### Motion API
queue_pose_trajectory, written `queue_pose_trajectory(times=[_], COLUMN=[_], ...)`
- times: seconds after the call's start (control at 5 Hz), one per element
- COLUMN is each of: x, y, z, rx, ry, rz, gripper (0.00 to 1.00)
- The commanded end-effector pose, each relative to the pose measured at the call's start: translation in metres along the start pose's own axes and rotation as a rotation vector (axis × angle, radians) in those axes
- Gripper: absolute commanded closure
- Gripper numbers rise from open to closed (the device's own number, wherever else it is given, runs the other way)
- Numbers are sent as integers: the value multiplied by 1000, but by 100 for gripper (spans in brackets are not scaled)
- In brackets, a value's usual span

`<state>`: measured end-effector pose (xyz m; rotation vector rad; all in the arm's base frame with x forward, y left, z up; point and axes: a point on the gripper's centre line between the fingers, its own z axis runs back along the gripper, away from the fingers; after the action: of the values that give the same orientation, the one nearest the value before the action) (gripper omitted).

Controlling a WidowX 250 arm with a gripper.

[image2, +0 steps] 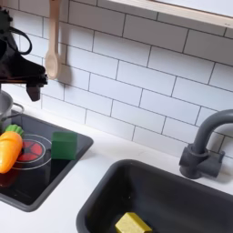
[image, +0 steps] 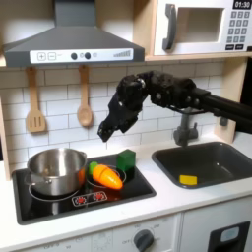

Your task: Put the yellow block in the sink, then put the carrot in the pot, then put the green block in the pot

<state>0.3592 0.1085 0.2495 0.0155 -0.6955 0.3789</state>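
The yellow block (image: 188, 180) (image2: 132, 223) lies on the floor of the dark grey sink (image: 234, 167) (image2: 187, 187), near its front. On the black stovetop, the orange carrot (image: 105, 176) (image2: 9, 148) lies beside the silver pot (image: 54, 169) (image2: 5, 106). The green block (image: 125, 159) (image2: 64, 144) stands just behind and to the right of the carrot in the first exterior view. My gripper (image: 108, 128) (image2: 31, 84) hangs in the air above the carrot and green block, touching neither. Its fingers look open and hold nothing.
A dark curved faucet (image: 184, 128) (image2: 205, 146) stands behind the sink. Two wooden utensils (image: 35, 103) (image2: 53, 50) hang on the white tiled wall. A range hood (image: 74, 44) and microwave (image: 202, 25) are overhead. White counter (image2: 68, 196) lies between stove and sink.
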Motion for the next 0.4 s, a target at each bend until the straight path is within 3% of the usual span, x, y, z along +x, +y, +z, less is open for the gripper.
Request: queue_pose_trajectory(times=[0.0,0.2], x=[-7,-13], y=[16,24], z=[-9,-12], rx=[46,61], ry=[41,64], rz=[8,12], gripper=[0,0])
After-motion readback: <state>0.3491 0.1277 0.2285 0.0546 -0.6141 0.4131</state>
